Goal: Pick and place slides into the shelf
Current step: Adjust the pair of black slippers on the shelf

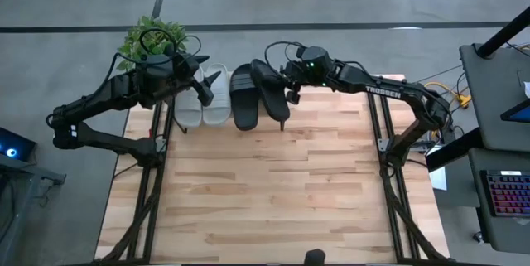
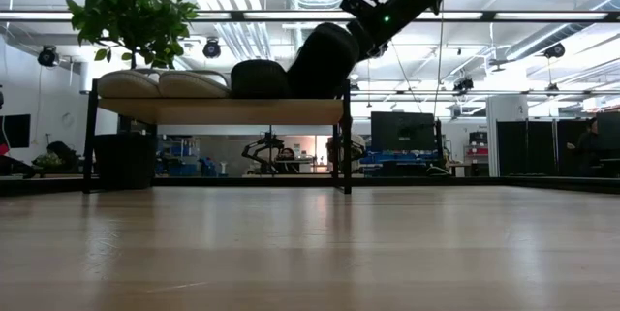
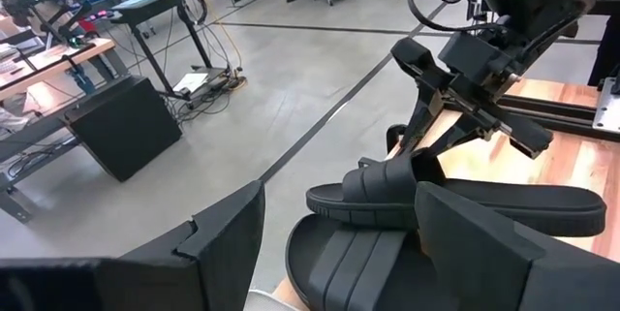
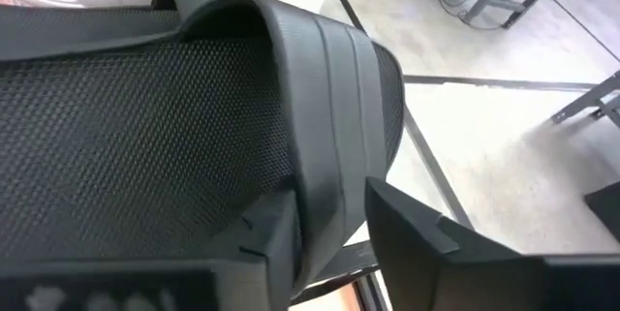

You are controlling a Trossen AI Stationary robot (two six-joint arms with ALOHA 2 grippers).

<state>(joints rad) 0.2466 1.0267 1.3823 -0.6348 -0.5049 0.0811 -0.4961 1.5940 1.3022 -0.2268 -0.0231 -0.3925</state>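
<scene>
The shelf (image 2: 223, 110) stands at the table's far edge. Two light grey slides (image 1: 204, 94) and a black slide (image 1: 243, 96) lie side by side on its top board. A second black slide (image 1: 270, 90) lies tilted at the shelf's right end, partly over the first black one. My right gripper (image 4: 354, 243) is open at this slide's strap, one finger on each side of it. My left gripper (image 1: 201, 82) hangs open above the grey slides and touches nothing. My right gripper has one finger (image 4: 276, 238) under the tilted black slide's strap (image 4: 325, 185) and against it. The other finger (image 4: 436, 253) stands outside, a narrow gap off. The fingers slant down from the table's right. The slide leans on the shelf top and the other black slide.
A potted plant (image 1: 153, 38) stands at the shelf's left end, close behind my left arm. The wooden table (image 1: 273, 191) lies bare in front of the shelf. Black frame rails (image 1: 385, 175) run along both table sides.
</scene>
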